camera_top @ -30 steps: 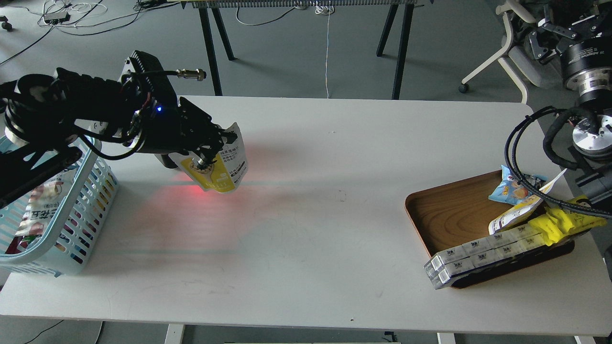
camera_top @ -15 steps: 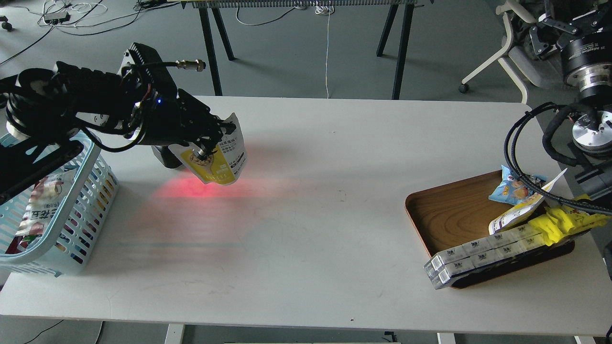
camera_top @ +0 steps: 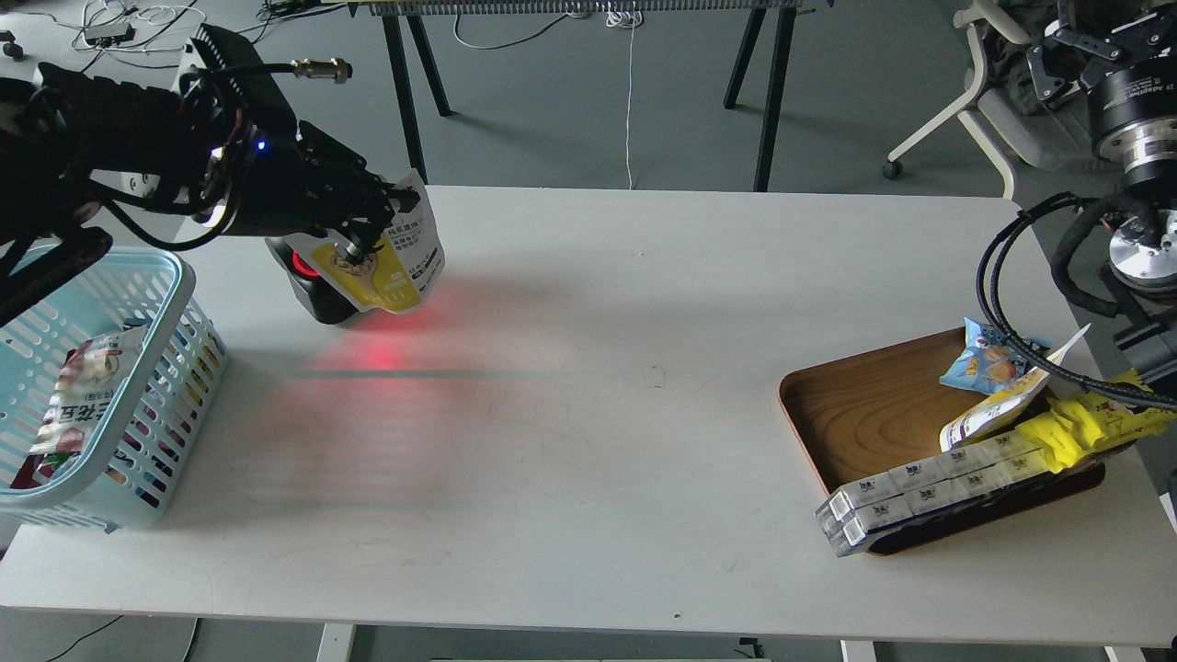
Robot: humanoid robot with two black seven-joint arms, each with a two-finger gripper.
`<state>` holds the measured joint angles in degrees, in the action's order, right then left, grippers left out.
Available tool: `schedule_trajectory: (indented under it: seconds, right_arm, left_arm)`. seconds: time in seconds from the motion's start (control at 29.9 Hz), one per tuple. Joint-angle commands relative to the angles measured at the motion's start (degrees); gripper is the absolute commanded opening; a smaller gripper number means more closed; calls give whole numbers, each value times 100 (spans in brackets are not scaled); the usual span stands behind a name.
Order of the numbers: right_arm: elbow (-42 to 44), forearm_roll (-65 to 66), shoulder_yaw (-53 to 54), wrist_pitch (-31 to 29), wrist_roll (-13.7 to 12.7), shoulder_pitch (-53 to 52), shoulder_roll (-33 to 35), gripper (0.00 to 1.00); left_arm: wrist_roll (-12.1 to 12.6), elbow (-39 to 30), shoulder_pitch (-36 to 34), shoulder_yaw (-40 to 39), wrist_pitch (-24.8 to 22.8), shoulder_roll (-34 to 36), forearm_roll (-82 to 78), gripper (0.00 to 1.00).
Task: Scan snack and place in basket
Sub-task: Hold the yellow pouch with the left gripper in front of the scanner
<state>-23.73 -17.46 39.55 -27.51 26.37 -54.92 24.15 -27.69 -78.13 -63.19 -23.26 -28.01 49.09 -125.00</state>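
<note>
My left gripper (camera_top: 366, 241) is shut on the snack (camera_top: 407, 264), a yellow-and-white pouch with a nut picture and a white panel of black text. It holds the pouch in the air over the table's far left part, tilted, just right of a small dark scanner (camera_top: 311, 292) with a red light. The light blue slotted basket (camera_top: 175, 368) stands at the table's left edge, below and left of the gripper. My right gripper (camera_top: 1099, 41) is at the top right, off the table, its fingertips cut off by the view's edge.
The basket holds a red-and-white pack (camera_top: 78, 391). A brown wooden tray (camera_top: 864, 405) at the right holds a blue chip bag (camera_top: 984, 363), a bright-yellow pack (camera_top: 1090, 428) and a row of white boxes (camera_top: 919, 492). Red scanner glow lies on the white table (camera_top: 570, 441).
My left arm has moved up and back to the left with the pouch still gripped, uncovering the scanner. The red glow on the table has shifted. The right arm has risen slightly.
</note>
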Motion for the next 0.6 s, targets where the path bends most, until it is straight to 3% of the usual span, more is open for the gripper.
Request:
schedule_trajectory:
  seconds: [0.0, 0.57]
  right_arm:
    - [0, -3, 9, 0, 0, 7, 2, 99]
    - [0, -3, 44, 9, 0, 7, 2, 99]
  left_arm:
    - [-8, 0, -44, -29, 1, 4, 0, 1]
    - [0, -61, 342, -2, 1, -146, 0, 1]
